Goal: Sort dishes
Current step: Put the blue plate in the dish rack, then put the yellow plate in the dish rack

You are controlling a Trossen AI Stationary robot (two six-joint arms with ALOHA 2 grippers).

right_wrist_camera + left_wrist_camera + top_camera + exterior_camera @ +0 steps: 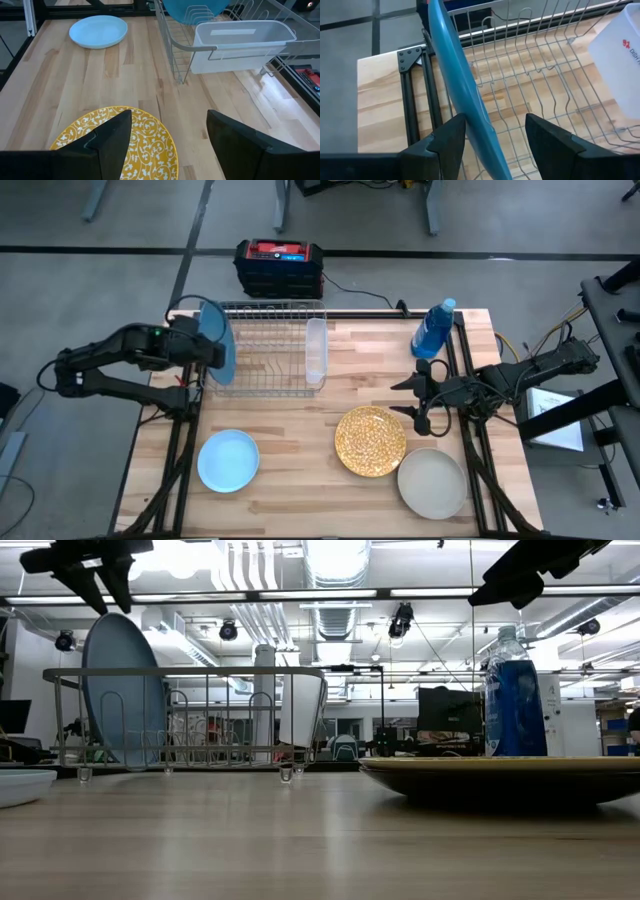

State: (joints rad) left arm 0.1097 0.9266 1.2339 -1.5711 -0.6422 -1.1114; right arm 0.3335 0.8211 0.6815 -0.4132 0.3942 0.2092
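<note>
A large mid-blue plate [218,340] stands on edge in the left end of the wire dish rack [270,350]. My left gripper [496,122] is open just above it, with one finger on either side of the plate's top rim [451,45]. The small pale blue plate [228,460], the gold speckled plate [370,440] and the beige-grey plate [432,483] lie flat on the table. My right gripper [420,395] hangs open above the table, just beyond the gold plate's far right edge, with nothing between its fingers.
A long white plastic utensil holder sits at the rack's right end. A blue bottle [434,330] stands at the far right of the table. A red and black box [278,268] sits on the floor beyond the far edge. Bare wood lies between the plates.
</note>
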